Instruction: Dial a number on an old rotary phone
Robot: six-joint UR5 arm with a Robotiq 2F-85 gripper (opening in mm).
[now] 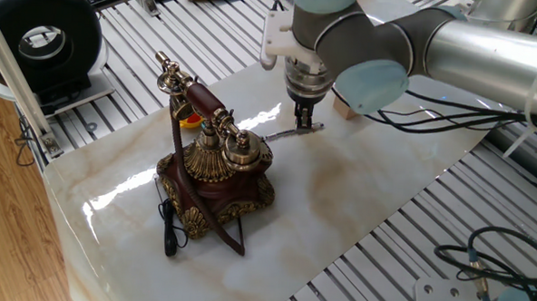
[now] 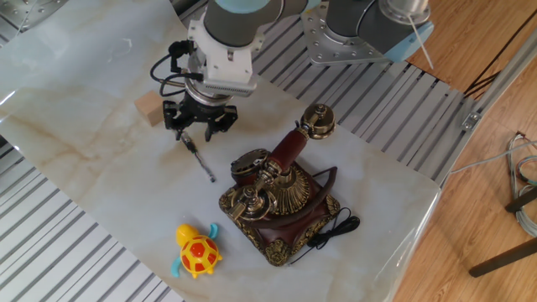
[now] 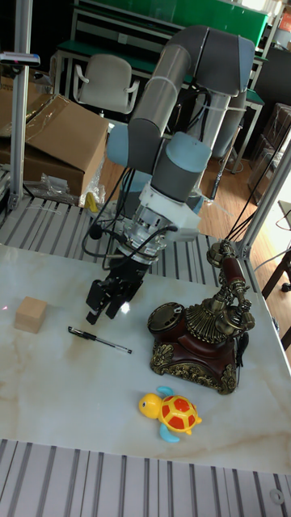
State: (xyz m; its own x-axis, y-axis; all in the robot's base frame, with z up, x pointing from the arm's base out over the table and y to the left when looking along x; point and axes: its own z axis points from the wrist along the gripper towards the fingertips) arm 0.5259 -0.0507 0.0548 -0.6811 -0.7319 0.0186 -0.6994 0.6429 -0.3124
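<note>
The old rotary phone [image 1: 215, 171] [image 2: 273, 197] [image 3: 202, 339] stands on the marble slab, its handset resting in the cradle and its dial facing up. A black pen [image 2: 197, 158] [image 3: 99, 339] [image 1: 292, 132] lies flat on the slab just beside the phone's dial side. My gripper [image 2: 199, 126] [image 3: 109, 303] [image 1: 304, 111] hovers a little above the pen's far end, open, with nothing between its fingers.
A small wooden cube [image 2: 149, 109] [image 3: 31, 313] sits on the slab beyond the gripper. A yellow and orange toy turtle [image 2: 197, 252] [image 3: 174, 414] lies near the phone's base. Slatted metal table surrounds the slab, and a black round device [image 1: 46, 36] stands on it.
</note>
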